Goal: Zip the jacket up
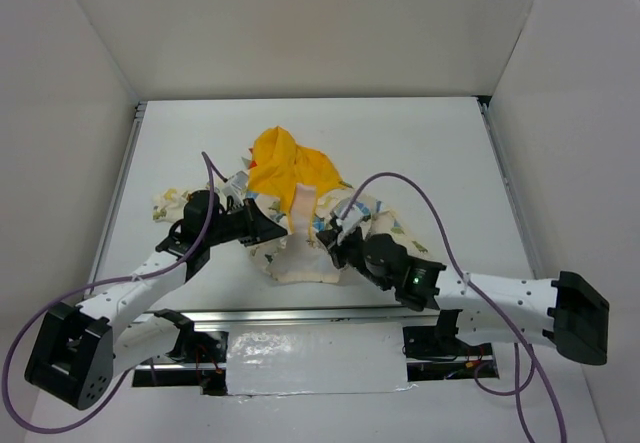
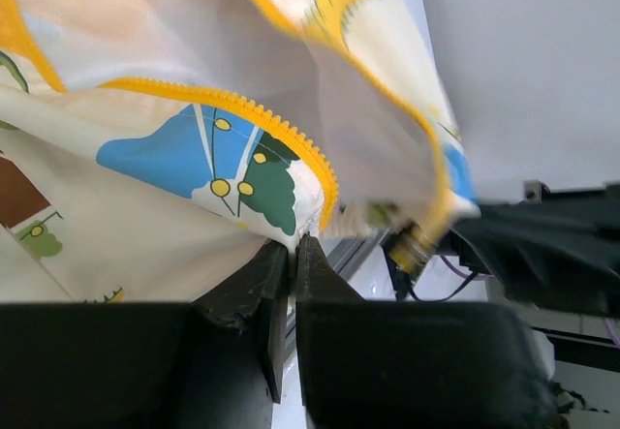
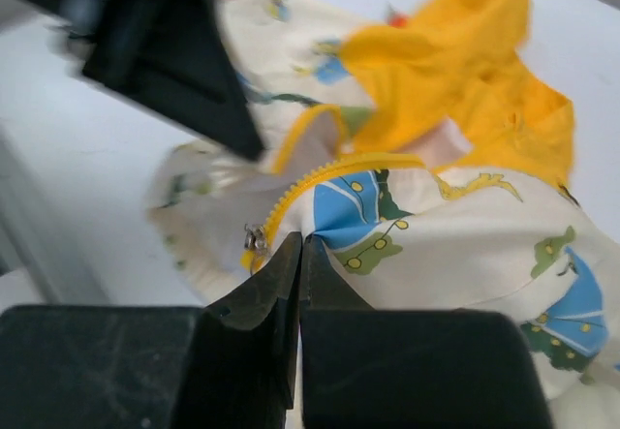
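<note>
Item: one small child's jacket (image 1: 300, 253), lying crumpled at the middle of the white table (image 1: 430, 143), between the two arms and nearer their bases than the far wall. Fabric: cream, printed with small blue, green and brown figures, among them a blue shape with yellow dots beside a dark green tree. Hood (image 1: 285, 163): plain yellow-orange, bunched into a heap. Trim: yellow-orange zipper teeth (image 2: 262, 117) along the front edges. A small metal slider (image 3: 255, 239) sits low on one edge, near the hem. Condition: front unzipped, the two front edges lying apart with a strip of pale lining showing between them. Orientation: long axis runs near to far across the table, hood end pointing away from the arms toward the back wall, hem end toward the arm bases, front opening facing up. Left gripper (image 2: 294, 245): at the jacket's left front edge, its jaws nearly together and clamped on the cream fabric just below the zipper teeth, the cloth hanging from the tips. Right gripper (image 3: 298, 243): at the right front edge close to the slider, jaws pressed fully together with their tips at the printed fabric. Whether any cloth is caught between them I cannot tell.
</note>
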You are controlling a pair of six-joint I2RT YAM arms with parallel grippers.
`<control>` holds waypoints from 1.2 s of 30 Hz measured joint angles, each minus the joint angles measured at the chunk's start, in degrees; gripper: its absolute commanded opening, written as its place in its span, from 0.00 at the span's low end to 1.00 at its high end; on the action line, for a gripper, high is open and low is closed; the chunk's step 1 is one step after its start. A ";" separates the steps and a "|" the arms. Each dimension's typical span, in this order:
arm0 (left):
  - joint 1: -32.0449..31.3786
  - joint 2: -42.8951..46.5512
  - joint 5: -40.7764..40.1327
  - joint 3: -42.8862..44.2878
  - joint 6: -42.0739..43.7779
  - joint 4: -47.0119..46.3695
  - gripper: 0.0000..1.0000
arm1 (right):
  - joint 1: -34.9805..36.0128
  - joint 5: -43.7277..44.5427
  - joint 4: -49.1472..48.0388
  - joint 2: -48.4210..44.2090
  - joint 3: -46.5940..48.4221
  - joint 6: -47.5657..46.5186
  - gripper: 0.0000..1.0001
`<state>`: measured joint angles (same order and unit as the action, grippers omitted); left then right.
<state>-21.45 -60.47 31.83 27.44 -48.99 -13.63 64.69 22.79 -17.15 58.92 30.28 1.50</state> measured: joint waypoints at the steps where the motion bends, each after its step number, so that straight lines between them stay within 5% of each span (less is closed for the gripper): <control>1: -0.13 0.15 -0.44 0.37 0.66 0.57 0.00 | 0.31 -2.78 -3.21 -1.79 -2.14 -0.55 0.00; 4: -0.24 1.01 -1.84 0.98 1.14 1.99 0.00 | 1.79 0.02 -6.43 -4.83 -5.03 -2.40 0.00; 7: -0.28 1.88 -2.93 1.25 1.42 2.69 0.00 | 2.75 20.39 -9.09 12.09 6.71 -6.19 0.00; 9: -0.52 2.14 -3.96 1.51 2.16 3.50 0.00 | 3.13 24.81 -5.86 16.02 8.70 -2.12 0.00; 13: -1.01 2.19 -5.29 2.14 2.54 4.76 0.00 | -1.01 7.34 -2.47 1.20 2.56 4.17 0.00; 15: -1.25 2.19 -5.55 2.56 2.58 5.27 0.00 | -0.92 8.35 -0.74 -1.62 4.55 4.94 0.00; 18: -1.55 2.80 -5.73 2.71 2.82 6.05 0.00 | 0.37 6.71 0.66 1.22 11.06 5.09 0.00; 25: -1.75 7.32 -3.26 1.64 3.74 1.99 0.00 | -1.14 -8.33 -1.44 -6.51 -1.64 7.43 0.00; 36: -2.01 9.88 1.55 -1.75 2.29 -8.79 0.00 | -1.36 -13.18 -11.04 -3.58 -5.86 15.45 0.00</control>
<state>-23.46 -50.59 33.39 25.69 -46.70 -22.41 63.33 9.61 -28.18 55.33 24.43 16.95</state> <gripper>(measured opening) 0.163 0.006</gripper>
